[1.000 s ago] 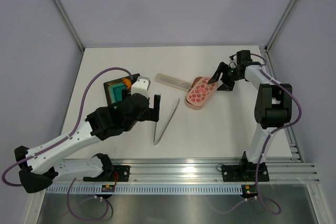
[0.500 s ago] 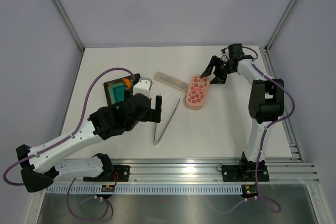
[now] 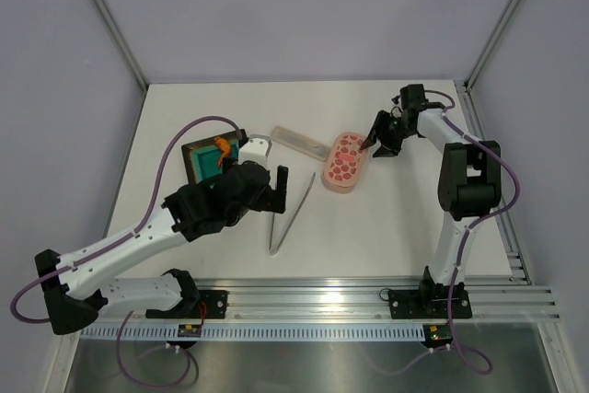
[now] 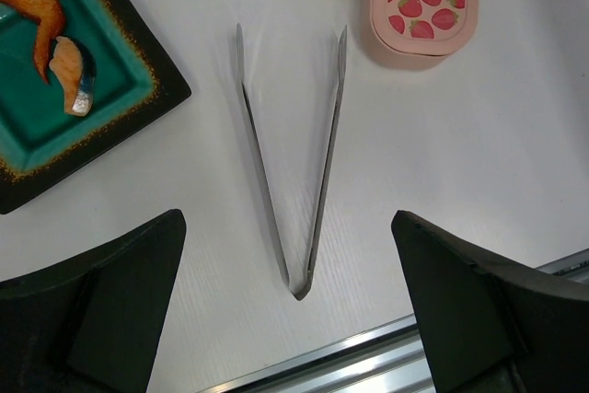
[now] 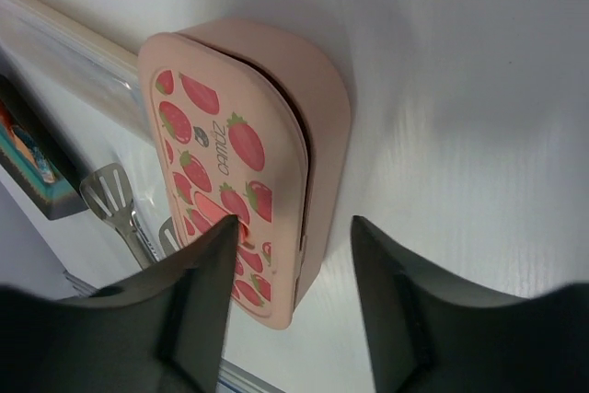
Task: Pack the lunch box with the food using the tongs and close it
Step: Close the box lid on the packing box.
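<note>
The pink lunch box [image 3: 345,162] lies right of centre with its strawberry-print lid [image 5: 216,172] on top and a dark seam along the rim. My right gripper [image 3: 375,140] is at its far end, open. One finger [image 5: 198,292] is over the lid and the other [image 5: 396,306] stands over the table beside the wall. The silvery tongs [image 4: 293,181] lie in a narrow V on the table, joint toward me. My left gripper [image 4: 294,319] hovers wide open above that joint. Orange and brown food pieces [image 4: 55,52] rest on the teal tray.
The dark tray with its teal mat [image 3: 206,161] sits at the left, partly under my left arm. A slim pale case [image 3: 302,142] lies behind the tongs' tips, beside the box. The aluminium rail [image 4: 386,361] runs along the near table edge.
My right gripper's jaws have narrowed and it has shifted slightly along the far end of the lunch box. My left gripper has edged a little right, still wide open.
</note>
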Controlling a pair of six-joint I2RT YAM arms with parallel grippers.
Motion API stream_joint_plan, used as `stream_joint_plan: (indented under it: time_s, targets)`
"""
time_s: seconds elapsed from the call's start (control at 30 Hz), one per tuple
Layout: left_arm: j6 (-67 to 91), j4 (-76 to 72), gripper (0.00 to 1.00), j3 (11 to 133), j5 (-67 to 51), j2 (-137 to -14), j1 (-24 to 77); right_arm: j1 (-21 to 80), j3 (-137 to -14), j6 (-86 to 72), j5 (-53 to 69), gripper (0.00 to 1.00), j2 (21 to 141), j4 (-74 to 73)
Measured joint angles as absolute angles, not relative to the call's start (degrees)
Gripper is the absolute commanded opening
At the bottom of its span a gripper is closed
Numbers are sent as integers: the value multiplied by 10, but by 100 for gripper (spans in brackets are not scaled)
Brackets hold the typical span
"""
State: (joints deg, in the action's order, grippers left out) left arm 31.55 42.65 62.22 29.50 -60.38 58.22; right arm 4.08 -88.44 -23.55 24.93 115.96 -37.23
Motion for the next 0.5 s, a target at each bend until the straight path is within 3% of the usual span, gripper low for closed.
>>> stream_joint_plan:
  time_s: [0.2, 0.33, 0.37, 0.5]
  targets:
    - [314, 415, 99, 625, 276, -663, 560, 42, -819, -242, 235, 33, 1106, -356]
    - [313, 409, 99, 625, 262, -674, 558, 42, -794, -247, 231, 13, 1075, -343]
    - [313, 406, 99, 625, 259, -674, 557, 42, -787, -250, 230, 4, 1069, -336]
    - [314, 403, 99, 625, 252, -674, 554, 46, -766, -259, 217, 0, 1057, -321]
